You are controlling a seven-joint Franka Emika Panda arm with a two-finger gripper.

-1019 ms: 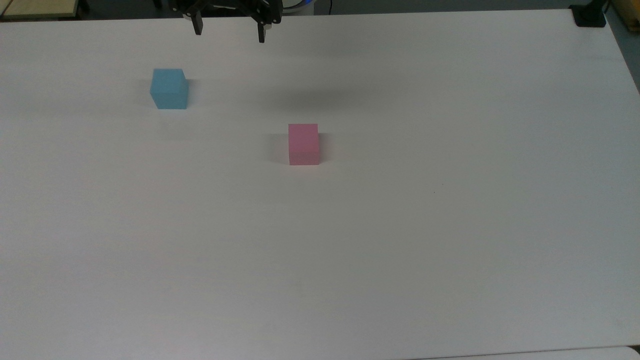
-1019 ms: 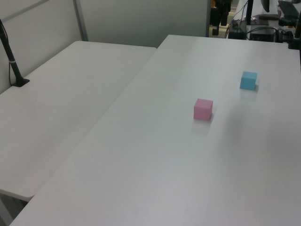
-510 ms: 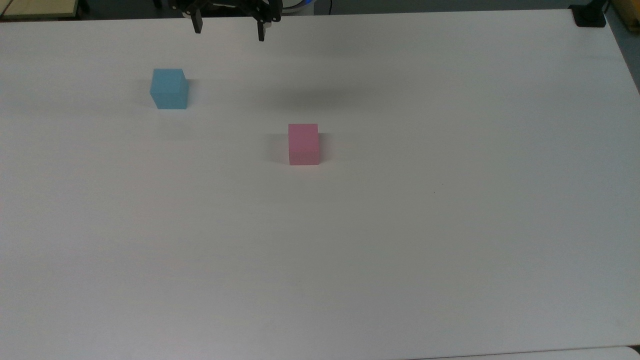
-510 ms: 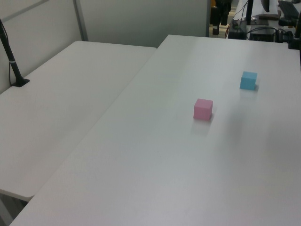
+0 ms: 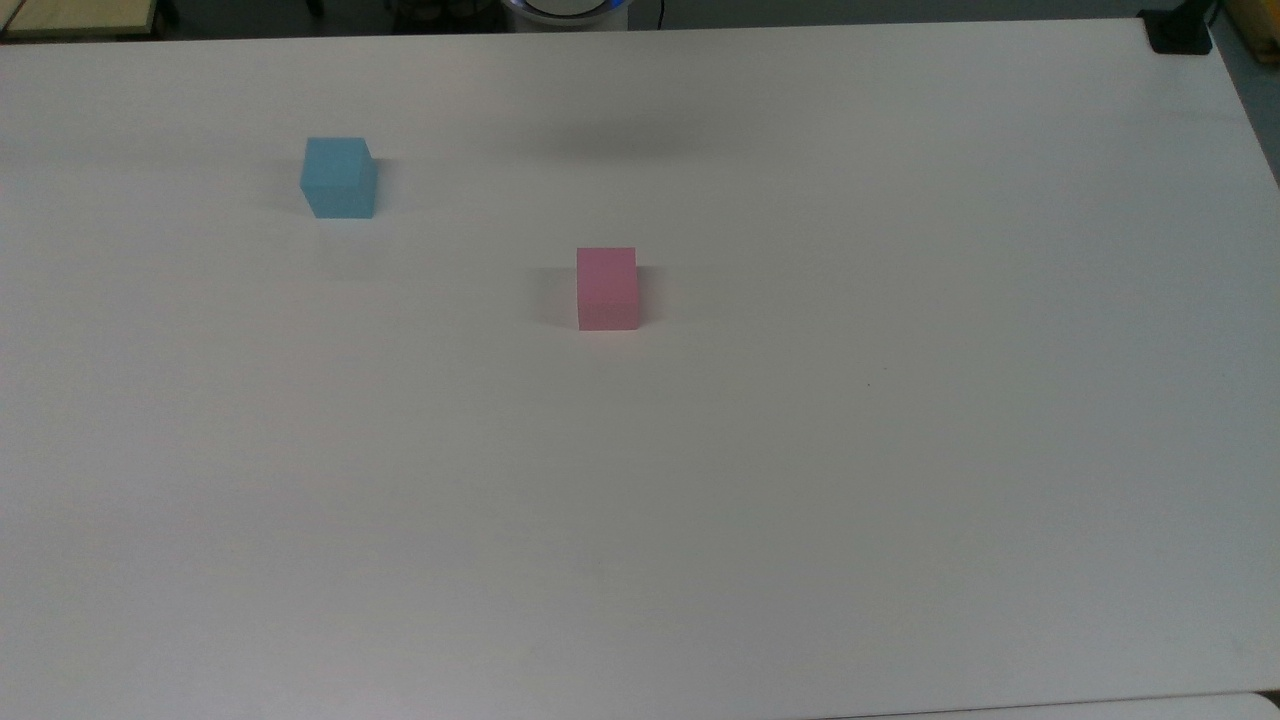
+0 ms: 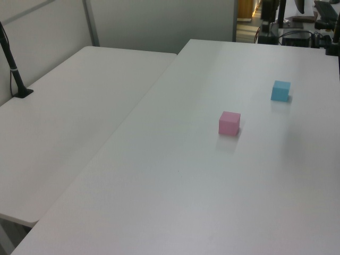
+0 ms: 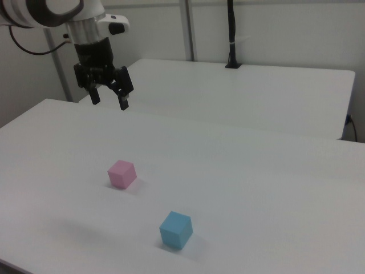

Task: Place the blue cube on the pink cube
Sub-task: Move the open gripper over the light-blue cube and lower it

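Up and out of the top view's frame goes the hand, whose two dark fingers hung at the far edge a second ago; the soft shadow on the desk [image 5: 900,450] has slid toward the far edge with it, and both cubes sit exactly where they were. Right view picks the hand [image 7: 108,103] up high above the desk, well clear of the surface, black fingers [image 7: 123,103] pointing down and spread apart with nothing between them. Its white arm [image 7: 51,11] reaches in from the right view's upper left corner.

Down on the white desk, the blue cube [image 5: 339,178] rests flat toward the top view's upper left, near the far edge. The pink cube [image 5: 607,288] sits flat as well, nearer the middle, down and to the top view's right of the blue one. The two are well apart, not touching. In the left view the blue cube [image 6: 280,91] lies farther back and to the left view's right of the pink cube [image 6: 229,122]. In the right view the order flips: the pink cube [image 7: 122,173] is behind, the blue cube [image 7: 175,229] in front, close to the near edge. The hand hangs above and beyond the pink cube, toward the right view's left, far from the blue one.

A second white table [image 6: 69,106] stands beside the desk, carrying a black post [image 7: 231,34] clamped at its far edge.
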